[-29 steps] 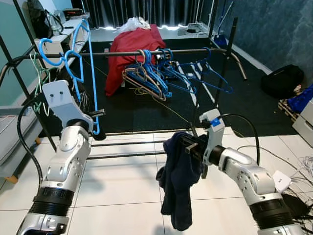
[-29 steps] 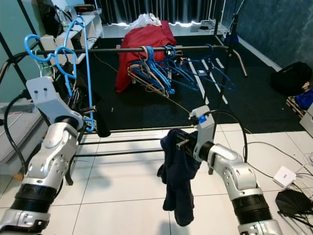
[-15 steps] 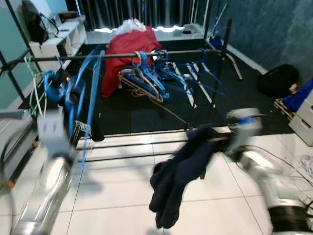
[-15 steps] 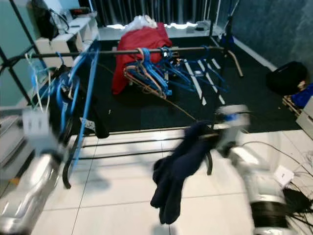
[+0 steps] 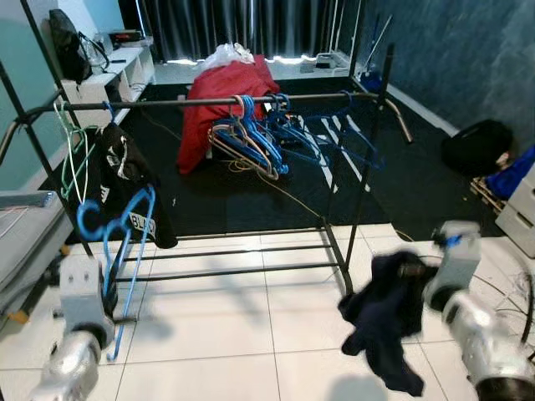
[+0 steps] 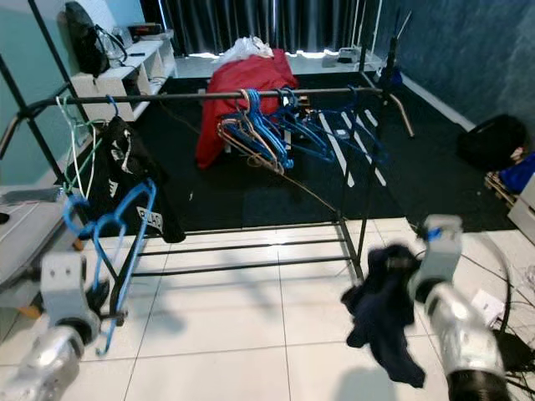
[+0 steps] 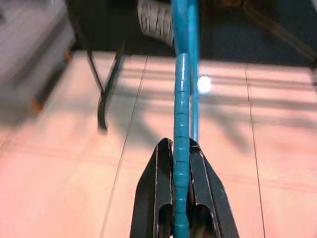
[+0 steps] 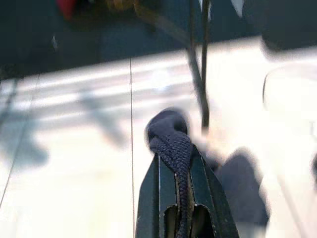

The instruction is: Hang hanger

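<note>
The blue hanger (image 5: 125, 242) stands upright at the robot's left, its hook curling at the top and its long side running down toward the white tiled floor (image 5: 226, 326). The left gripper (image 7: 181, 148) is clamped on it: in the left wrist view the two black fingers (image 7: 153, 193) press against either side of the hanger's ribbed blue rod, which runs out straight ahead between them. Seen from the head, the hanger rises just above and in front of the left arm's wrist block, low over the tiles and in front of the clothes rack (image 5: 209, 102), not on its rail.

At the robot's right, the right gripper (image 8: 179, 153) is closed on a dark navy garment (image 5: 380, 322); a knitted fold is pinched between its fingers and the rest hangs down in a loose bundle above the floor, blurred in the head views.

Beyond both arms stands the rack, a dark horizontal rail on black uprights. A cluster of blue hangers (image 5: 267, 138) hangs near its middle, with more strung toward the right end. At its left end hang pale green hangers (image 5: 71, 154) and a black garment with white print (image 5: 125, 180). Behind the rack, on the dark carpet, lies a red heap of cloth (image 5: 221, 96). A black bag (image 5: 476, 146) sits on the carpet at far right.
</note>
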{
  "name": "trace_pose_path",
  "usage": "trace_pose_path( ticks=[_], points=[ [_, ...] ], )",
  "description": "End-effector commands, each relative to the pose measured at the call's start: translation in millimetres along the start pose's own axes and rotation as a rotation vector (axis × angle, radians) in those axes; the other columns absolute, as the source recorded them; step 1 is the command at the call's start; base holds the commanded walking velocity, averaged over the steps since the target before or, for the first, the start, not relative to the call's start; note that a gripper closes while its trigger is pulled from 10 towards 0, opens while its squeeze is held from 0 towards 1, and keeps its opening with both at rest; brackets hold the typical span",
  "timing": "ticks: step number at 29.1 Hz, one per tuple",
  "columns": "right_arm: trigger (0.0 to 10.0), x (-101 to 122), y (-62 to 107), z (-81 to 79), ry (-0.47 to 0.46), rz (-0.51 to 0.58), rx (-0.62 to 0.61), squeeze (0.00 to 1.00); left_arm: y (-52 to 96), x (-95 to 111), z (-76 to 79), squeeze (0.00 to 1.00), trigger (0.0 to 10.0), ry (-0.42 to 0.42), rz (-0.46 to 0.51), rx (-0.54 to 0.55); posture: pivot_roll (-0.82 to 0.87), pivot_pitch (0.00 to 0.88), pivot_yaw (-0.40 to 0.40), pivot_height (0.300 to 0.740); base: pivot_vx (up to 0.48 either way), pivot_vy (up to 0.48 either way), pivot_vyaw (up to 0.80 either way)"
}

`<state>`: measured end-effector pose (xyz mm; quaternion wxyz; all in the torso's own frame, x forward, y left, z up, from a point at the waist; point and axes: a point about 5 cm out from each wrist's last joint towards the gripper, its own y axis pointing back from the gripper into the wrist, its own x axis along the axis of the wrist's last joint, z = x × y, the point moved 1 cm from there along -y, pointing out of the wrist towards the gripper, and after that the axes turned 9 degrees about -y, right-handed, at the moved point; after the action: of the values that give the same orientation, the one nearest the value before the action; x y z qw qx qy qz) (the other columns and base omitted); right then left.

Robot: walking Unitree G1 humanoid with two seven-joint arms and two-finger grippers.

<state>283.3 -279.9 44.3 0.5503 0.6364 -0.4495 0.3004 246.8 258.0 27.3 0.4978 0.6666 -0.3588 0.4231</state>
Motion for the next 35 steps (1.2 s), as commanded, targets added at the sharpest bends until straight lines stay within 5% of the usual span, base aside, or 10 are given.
trace_pose_path(
  ticks=[1,9,11,14,17,23,28,35],
  points=[
    [10.0,-11,-0.6,-12.2,0.046,0.005,0.043,0.00,3.8,-14,8.0,0.00,10.0,0.006,-0.038,-0.015,-0.03,0.000,0.000,0.735,0.000,0.000,0.00],
    [10.0,3,6.2,-32.3,0.051,0.122,0.099,0.00,19.5,-17,19.1,0.00,10.0,0.038,-0.004,-0.035,-0.02,0.006,0.006,0.735,0.000,0.000,0.00],
    [10.0,20,27.0,-62.0,0.068,0.207,0.244,0.00,32.6,0,13.1,0.00,10.0,0.085,0.081,-0.040,-0.02,0.010,-0.007,0.735,0.000,0.000,0.00],
    [10.0,23,48.1,-85.8,0.099,0.251,0.338,0.00,47.2,5,13.4,0.00,10.0,0.071,0.129,-0.066,-0.02,0.020,-0.019,0.735,0.000,0.000,0.00],
    [10.0,21,53.0,-90.0,0.113,0.259,0.345,0.00,51.7,4,14.9,0.00,10.0,0.058,0.135,-0.077,-0.02,0.020,-0.019,0.735,0.000,0.000,0.00],
    [10.0,-21,41.0,-56.4,0.087,0.174,0.184,0.00,52.8,-41,22.9,0.00,10.0,0.086,0.007,-0.054,-0.02,0.041,-0.010,0.735,0.000,0.000,0.00],
    [10.0,-46,36.3,-41.7,0.016,0.095,0.099,0.00,51.5,-48,25.6,0.00,10.0,0.123,-0.003,-0.046,0.00,0.048,-0.020,0.735,0.000,0.000,0.00],
    [10.0,-58,44.2,-28.8,0.067,0.035,0.053,0.00,53.9,-58,12.2,0.00,10.0,0.074,-0.049,0.034,0.02,0.061,-0.032,0.735,0.000,0.000,0.00]
  ],
)
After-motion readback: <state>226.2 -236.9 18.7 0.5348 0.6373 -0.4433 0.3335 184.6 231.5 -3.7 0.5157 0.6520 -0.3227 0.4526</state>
